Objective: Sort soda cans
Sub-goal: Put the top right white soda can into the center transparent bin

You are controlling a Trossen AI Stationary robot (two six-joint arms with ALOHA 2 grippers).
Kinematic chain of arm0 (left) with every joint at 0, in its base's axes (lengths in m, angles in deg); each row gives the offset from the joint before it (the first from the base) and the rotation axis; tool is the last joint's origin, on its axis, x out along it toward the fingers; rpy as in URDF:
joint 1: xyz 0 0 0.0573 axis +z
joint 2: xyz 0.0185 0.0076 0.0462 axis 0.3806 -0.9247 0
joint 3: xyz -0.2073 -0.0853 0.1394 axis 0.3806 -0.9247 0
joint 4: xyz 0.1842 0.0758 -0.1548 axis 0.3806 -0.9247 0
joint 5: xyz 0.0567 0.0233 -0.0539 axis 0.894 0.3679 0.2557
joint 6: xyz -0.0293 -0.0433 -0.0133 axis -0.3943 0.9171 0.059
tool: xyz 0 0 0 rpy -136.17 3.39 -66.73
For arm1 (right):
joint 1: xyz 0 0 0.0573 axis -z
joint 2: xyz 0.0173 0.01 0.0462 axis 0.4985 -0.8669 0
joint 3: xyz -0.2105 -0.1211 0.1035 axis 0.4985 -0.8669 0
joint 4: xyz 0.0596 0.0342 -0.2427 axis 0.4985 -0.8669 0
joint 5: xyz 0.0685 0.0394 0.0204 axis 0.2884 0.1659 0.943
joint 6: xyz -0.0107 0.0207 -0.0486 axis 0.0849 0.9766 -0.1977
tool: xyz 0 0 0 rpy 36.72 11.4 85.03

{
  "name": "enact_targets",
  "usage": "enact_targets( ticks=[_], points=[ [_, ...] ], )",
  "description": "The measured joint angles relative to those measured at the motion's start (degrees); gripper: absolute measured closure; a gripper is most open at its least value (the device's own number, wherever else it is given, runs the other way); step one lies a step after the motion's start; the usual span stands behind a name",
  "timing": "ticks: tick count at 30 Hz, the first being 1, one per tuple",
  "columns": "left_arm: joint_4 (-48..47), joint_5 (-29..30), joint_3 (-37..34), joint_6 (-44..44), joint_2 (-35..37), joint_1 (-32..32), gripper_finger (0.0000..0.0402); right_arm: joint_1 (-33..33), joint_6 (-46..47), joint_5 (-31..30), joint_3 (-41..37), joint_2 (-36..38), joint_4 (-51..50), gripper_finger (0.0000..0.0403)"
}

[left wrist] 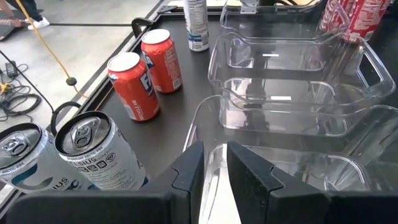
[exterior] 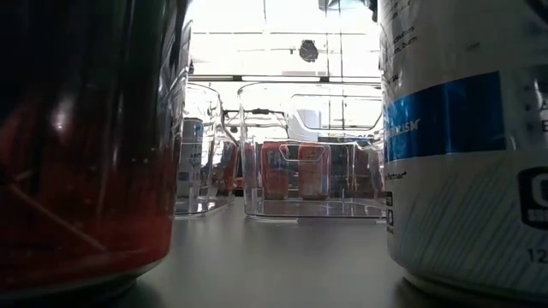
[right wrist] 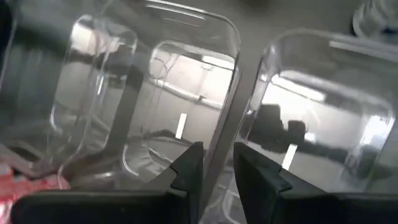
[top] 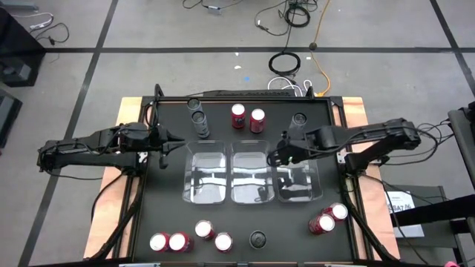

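Note:
Three clear bins (top: 232, 172) stand side by side at mid-table. Two red soda cans (top: 248, 117) stand upright behind them, with pale grey-topped cans at the far left (top: 198, 119) and far right (top: 299, 119). More red cans (top: 191, 238), a dark-topped can (top: 257, 239) and two red cans (top: 329, 219) stand along the near side. My left gripper (top: 172, 148) (left wrist: 216, 155) is partly open and empty beside the left bin's left wall. My right gripper (top: 278, 156) (right wrist: 217, 155) is partly open and empty, tipped down over the walls between the middle and right bins.
The low view is flanked by a red can (exterior: 81, 145) and a white, blue-banded can (exterior: 467, 145) standing close to the camera. The black table has a raised rim (top: 245, 95). Something dark shows in the right bin (top: 295, 185); what it is I cannot tell.

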Motion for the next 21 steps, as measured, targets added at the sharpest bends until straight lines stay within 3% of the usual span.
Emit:
enact_targets(
  ticks=[9,21],
  points=[
    [0.0,0.0,0.0,0.1,0.0,0.0,0.032,0.0,-11.4,-0.5,0.0,4.3,-0.9,0.0321],
    [0.0,0.0,0.0,0.1,0.0,0.0,0.032,1.3,-25.8,-3.1,0.0,4.5,0.3,0.0321]
  ],
)
